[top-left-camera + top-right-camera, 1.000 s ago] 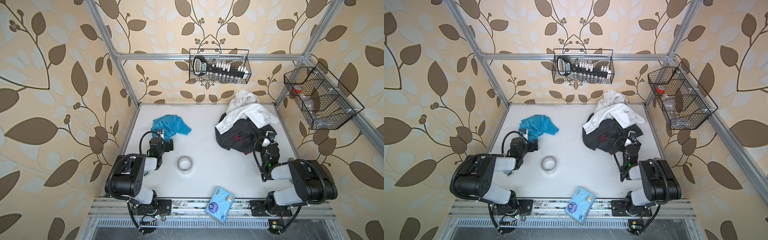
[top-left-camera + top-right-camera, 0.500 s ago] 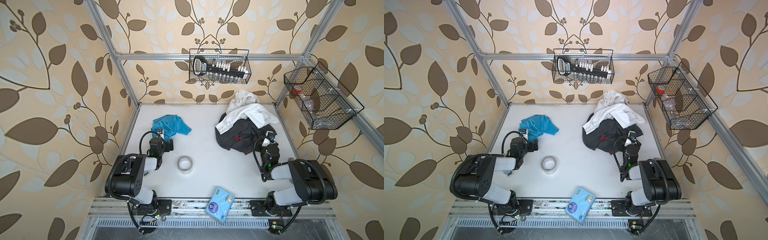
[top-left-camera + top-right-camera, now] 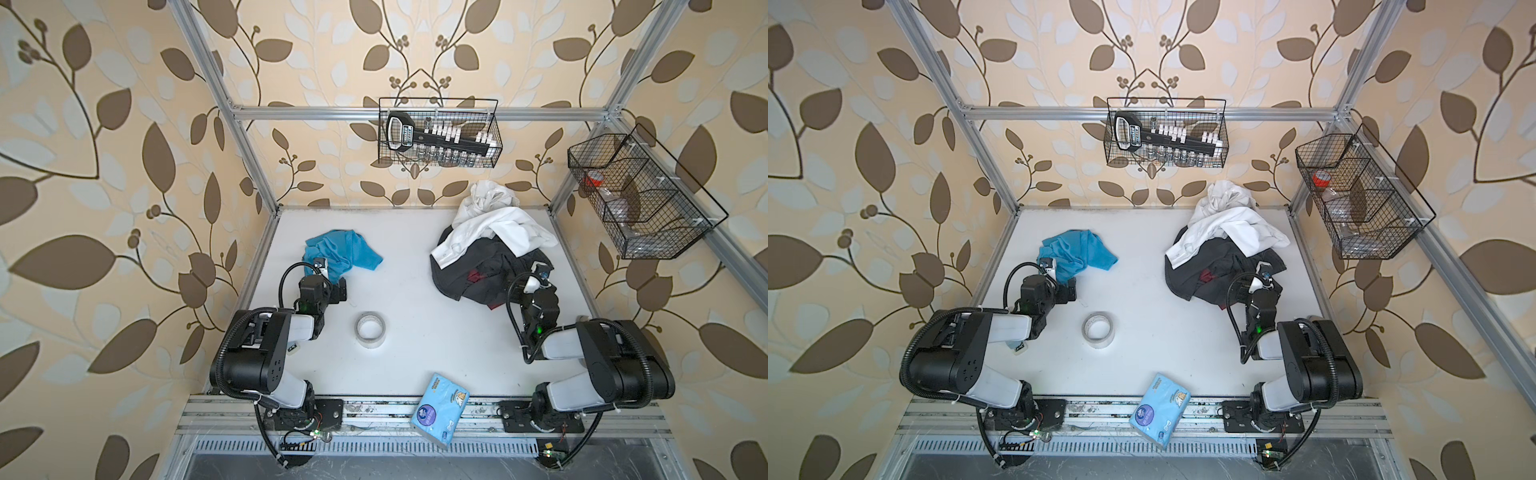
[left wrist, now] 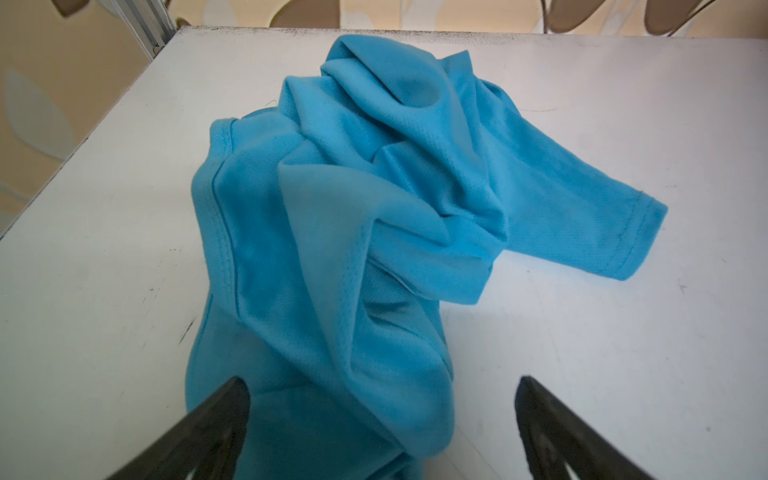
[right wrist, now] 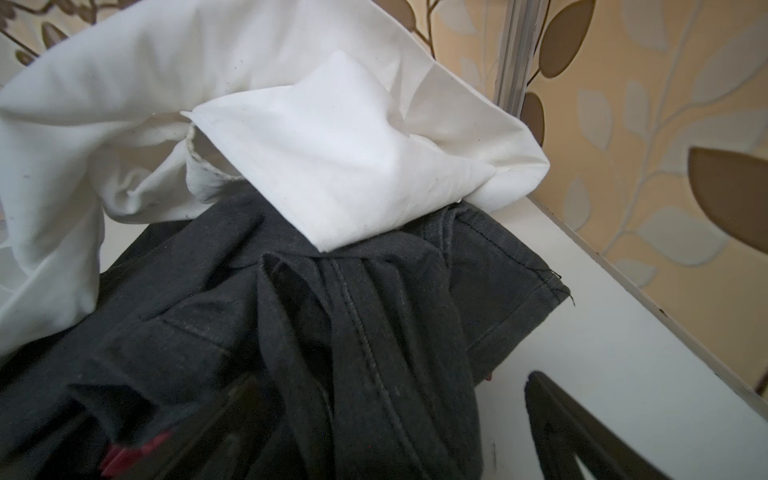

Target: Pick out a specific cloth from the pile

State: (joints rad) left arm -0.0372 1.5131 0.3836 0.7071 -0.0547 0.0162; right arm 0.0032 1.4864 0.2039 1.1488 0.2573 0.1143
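**Blue cloth lies clear on the left; both grippers spread wide**

At the far left, the white table (image 3: 415, 266) ends at an aluminium rail (image 3: 259, 257) along the wall. The turquoise cloth (image 3: 345, 253) lies crumpled near that rail and toward the back edge, well apart from the pile. One sleeve points toward the middle of the table. The left gripper (image 4: 381, 388) sits at the cloth's near end with its jaws spread wide. In the wrist view, blue fabric lies between the two black fingers (image 4: 220, 415), unpinched.

From there we have bare surface across the middle. It is broken only by the tape roll (image 3: 370, 330), lying flat near the left arm, and the tissue pack (image 3: 440, 409), which overhangs the front edge onto the base rails.

Further right, the pile (image 3: 490, 253) fills the back right corner, with a white shirt (image 3: 498, 224) draped over a dark garment (image 3: 482, 270) that shows a red patch. The right gripper (image 5: 392, 388) is at the pile's near side, jaws apart. Dark fabric lies between its fingers and nothing is clamped. Only a narrow strip of table stays free between the pile and the right wall. A side basket (image 3: 665, 232) hangs above that edge, and a back basket (image 3: 438, 160) hangs on the rear wall.

Compared with a second ago, we find nothing shifted: cloth, pile, roll, pack and both arms sit as they did.

The tissue pack carries a round printed logo, and the black tool (image 3: 440, 139) in the back basket has a label. Both are too small for us to read.
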